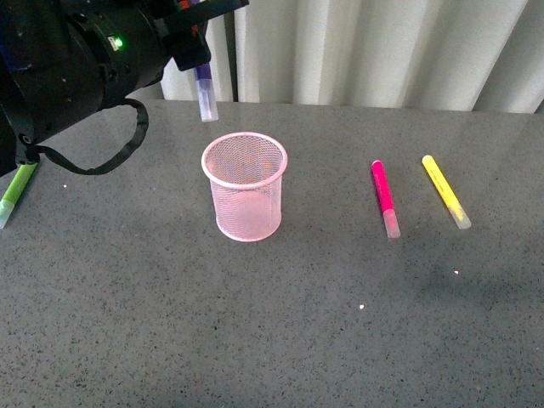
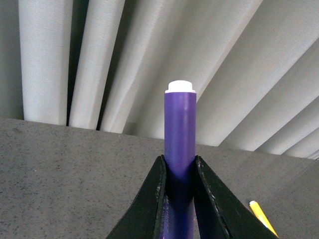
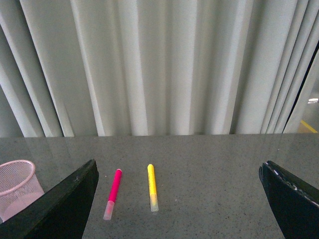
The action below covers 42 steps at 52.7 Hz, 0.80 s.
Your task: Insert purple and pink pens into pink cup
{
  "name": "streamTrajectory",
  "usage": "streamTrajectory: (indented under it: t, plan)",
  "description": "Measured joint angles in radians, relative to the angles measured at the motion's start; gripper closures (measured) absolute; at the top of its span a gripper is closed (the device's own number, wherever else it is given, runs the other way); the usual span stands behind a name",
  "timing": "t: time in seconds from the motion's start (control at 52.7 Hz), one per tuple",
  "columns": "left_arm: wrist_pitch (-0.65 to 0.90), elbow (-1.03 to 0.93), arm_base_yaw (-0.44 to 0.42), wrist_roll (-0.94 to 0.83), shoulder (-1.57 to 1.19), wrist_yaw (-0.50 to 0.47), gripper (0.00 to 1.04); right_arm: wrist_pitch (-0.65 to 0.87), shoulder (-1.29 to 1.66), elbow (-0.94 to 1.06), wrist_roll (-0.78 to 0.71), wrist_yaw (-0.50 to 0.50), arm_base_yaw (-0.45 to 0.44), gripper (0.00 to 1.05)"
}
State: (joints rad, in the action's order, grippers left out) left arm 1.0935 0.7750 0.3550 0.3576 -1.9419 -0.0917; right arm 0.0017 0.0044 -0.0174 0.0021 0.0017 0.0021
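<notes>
Purple plastic, likely light, stiff and slick: the purple pen (image 1: 204, 89) hangs cap-down at upper left, above and behind the cup (image 1: 246, 212), clamped mid-barrel by the left gripper (image 2: 180, 162). The pink pen (image 1: 383, 194) lies right of centre. The right gripper (image 3: 178, 167) gapes empty.

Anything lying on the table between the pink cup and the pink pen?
No. In the front view the grey tabletop between the pink cup and the pink pen is bare; the yellow marker lies past the pen, away from the cup.
</notes>
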Motion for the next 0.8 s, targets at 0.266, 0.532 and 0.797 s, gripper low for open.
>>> streamTrajectory:
  t: [0.266,0.532,0.797]
  plan:
    - [0.034,0.0,0.048,0.044,-0.085,-0.029,0.92,0.0,0.0,0.0,0.0,0.0,0.0,0.07]
    - [0.041,0.021,0.076,0.076,-0.132,-0.04,0.92,0.0,0.0,0.0,0.0,0.0,0.0,0.07]
    - [0.04,0.062,0.081,0.093,-0.176,-0.048,0.92,0.0,0.0,0.0,0.0,0.0,0.0,0.07]
